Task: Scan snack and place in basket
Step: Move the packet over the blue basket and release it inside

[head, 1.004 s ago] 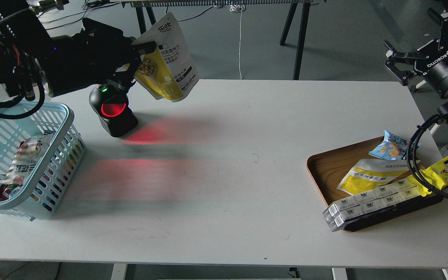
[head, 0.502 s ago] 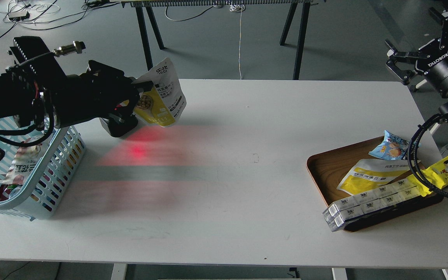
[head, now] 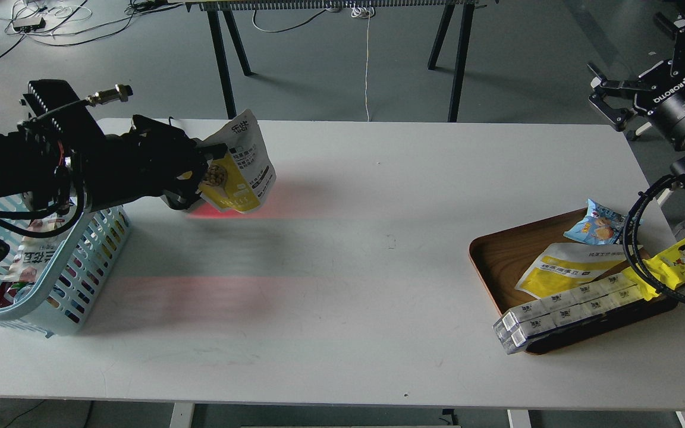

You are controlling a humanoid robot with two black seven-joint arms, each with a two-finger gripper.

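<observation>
The snack [head: 240, 169], a yellow and white pouch with a round picture of beige balls, hangs tilted in my left gripper [head: 203, 161], which is shut on its left edge. It is held above the table at the back left, in front of the black scanner, which is almost hidden behind the gripper and pouch. Red scanner light falls on the table below the pouch. The light blue basket [head: 90, 264] stands at the left edge, below my left arm, with packets inside. My right gripper [head: 607, 98] is open and empty, high at the far right.
A brown wooden tray [head: 497, 258] at the right holds a flat yellow-white pouch [head: 568, 267], a blue snack bag [head: 595, 224] and a long row of white boxes [head: 568, 309]. A yellow wrapper with a cartoon face [head: 684, 258] lies on its right rim. A black cable [head: 634, 238] loops over the tray.
My left arm has come down and toward me with the pouch, from high above the scanner to low in front of it, covering the scanner. The right arm has not moved.
</observation>
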